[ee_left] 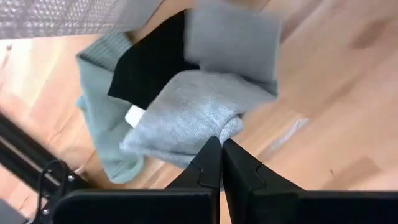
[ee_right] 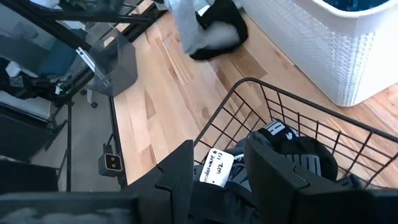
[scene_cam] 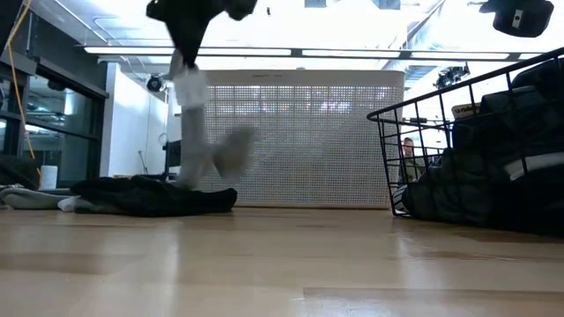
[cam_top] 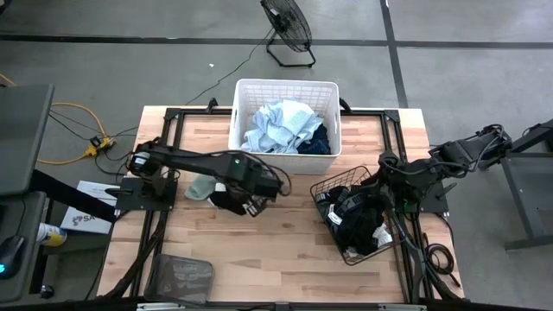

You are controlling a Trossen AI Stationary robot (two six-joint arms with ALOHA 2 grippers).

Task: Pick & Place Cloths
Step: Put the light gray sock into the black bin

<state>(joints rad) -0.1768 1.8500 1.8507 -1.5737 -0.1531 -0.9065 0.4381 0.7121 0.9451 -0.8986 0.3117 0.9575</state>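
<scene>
Pale wooden planks make up the table (cam_top: 285, 250), which carries everything. At the middle of its far edge stands a white plastic laundry basket with perforated walls (cam_top: 285, 91), holding a crumpled light blue cloth (cam_top: 278, 127) with a dark navy cloth (cam_top: 318, 138) beside it. Near the right edge sits a black wire basket (cam_top: 333, 186), tilted, filled with black garments (cam_top: 361, 226) that carry white labels.

Left of the table's centre lies a small heap: a sage green knitted cloth (ee_left: 99, 118) and a flat black cloth (ee_left: 152, 65) on it.

The left gripper (ee_left: 221, 163) is above this heap, its fingers clenched on a fold of a soft white-grey cloth, which hangs loose from them in the air in the low view. The right gripper (ee_right: 217, 165) hovers over the wire basket's rim, fingers partly apart and grasping nothing that can be seen.
</scene>
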